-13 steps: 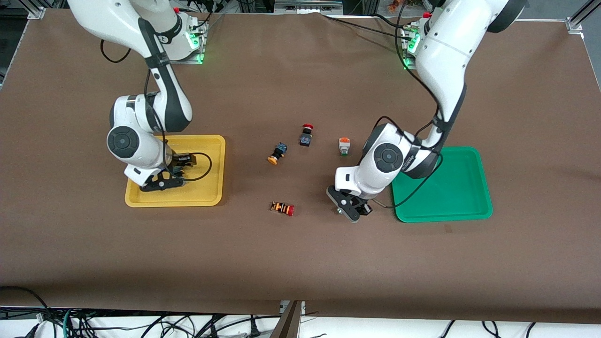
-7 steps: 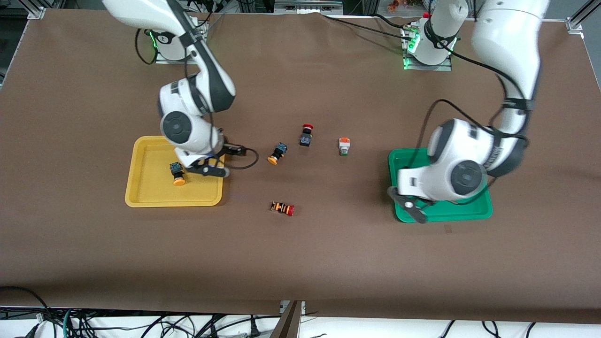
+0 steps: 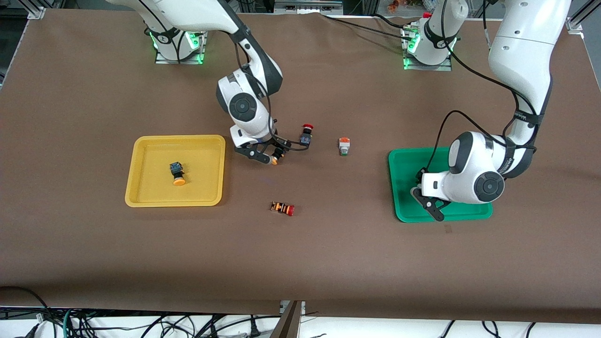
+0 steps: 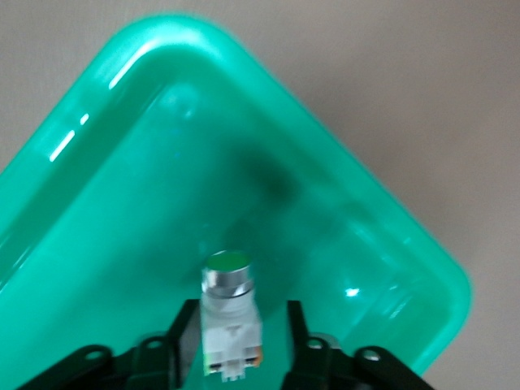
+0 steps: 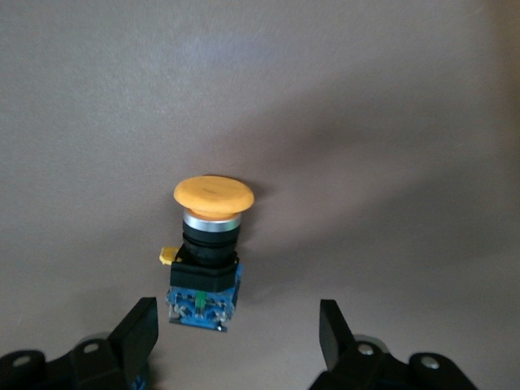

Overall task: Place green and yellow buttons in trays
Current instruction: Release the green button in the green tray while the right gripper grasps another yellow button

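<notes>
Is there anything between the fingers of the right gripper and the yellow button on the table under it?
No. In the right wrist view the right gripper is open over the yellow button, with only bare brown table around it.

You're working in a robotics lab, not a home or a shop. Two white arms stand bolted to metal base plates (image 3: 178, 49) with green status lights, both at the edge of the desk (image 3: 300, 263) farthest from the front camera. The desk is covered in one plain brown sheet. Aluminium frame profiles (image 3: 35, 11) show just outside the desk's corners beside those bases. Loose black cables (image 3: 117, 324) lie bundled below the desk's edge nearest the camera, and more cables (image 3: 361, 26) trail across the sheet between the two bases.
</notes>
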You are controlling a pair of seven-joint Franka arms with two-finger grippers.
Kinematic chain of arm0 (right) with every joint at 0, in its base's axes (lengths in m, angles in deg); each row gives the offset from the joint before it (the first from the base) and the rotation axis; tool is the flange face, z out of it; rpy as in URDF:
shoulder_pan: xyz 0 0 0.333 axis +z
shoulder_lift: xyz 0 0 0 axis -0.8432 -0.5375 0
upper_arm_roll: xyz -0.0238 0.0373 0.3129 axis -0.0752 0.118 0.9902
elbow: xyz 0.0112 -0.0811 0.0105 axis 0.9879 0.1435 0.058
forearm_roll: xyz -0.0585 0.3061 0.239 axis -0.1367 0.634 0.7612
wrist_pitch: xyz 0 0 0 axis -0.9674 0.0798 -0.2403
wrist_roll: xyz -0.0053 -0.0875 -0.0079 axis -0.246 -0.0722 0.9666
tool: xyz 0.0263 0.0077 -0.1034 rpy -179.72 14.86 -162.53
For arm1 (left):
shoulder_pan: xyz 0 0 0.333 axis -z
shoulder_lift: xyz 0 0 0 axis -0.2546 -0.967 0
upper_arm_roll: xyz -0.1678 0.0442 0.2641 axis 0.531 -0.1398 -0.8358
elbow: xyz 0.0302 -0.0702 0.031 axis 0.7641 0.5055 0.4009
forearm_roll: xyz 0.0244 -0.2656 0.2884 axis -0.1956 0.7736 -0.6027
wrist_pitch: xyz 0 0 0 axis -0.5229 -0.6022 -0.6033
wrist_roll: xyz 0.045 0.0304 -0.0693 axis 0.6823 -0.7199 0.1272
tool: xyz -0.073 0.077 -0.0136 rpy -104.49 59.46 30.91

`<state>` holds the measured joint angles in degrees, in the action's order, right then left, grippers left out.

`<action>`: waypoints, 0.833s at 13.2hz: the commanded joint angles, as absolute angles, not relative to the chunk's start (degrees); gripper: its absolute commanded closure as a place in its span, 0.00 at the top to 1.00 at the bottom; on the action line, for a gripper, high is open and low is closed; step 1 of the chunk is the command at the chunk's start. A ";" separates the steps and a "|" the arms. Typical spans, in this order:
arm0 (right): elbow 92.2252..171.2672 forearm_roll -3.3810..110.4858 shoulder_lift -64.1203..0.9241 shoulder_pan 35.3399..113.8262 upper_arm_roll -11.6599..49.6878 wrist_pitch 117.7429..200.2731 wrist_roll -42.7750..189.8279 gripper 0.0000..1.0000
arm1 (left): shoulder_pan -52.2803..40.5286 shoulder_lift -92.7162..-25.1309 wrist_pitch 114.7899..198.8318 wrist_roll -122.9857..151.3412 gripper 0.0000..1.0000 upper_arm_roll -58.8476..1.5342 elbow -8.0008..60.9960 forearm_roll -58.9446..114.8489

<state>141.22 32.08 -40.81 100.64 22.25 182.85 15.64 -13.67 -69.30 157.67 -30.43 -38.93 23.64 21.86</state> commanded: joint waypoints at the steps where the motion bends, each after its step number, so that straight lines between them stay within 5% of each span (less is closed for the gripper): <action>1: 140.04 33.14 -42.67 100.90 21.74 184.44 15.14 0.86 | -12.82 -64.51 153.65 -25.36 1.00 -37.85 24.52 26.86; 7: 140.04 33.05 -43.55 101.43 21.74 185.68 15.23 0.68 | -10.63 -63.01 151.88 20.30 1.00 -26.16 26.27 26.70; 11: 138.02 33.05 -43.73 101.34 21.74 185.51 15.15 0.80 | -2.64 -63.10 164.76 34.62 1.00 -26.24 34.77 24.08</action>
<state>139.84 32.23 -42.40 100.86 22.09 185.24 15.51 -4.81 -64.41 157.91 30.94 -25.75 28.70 25.70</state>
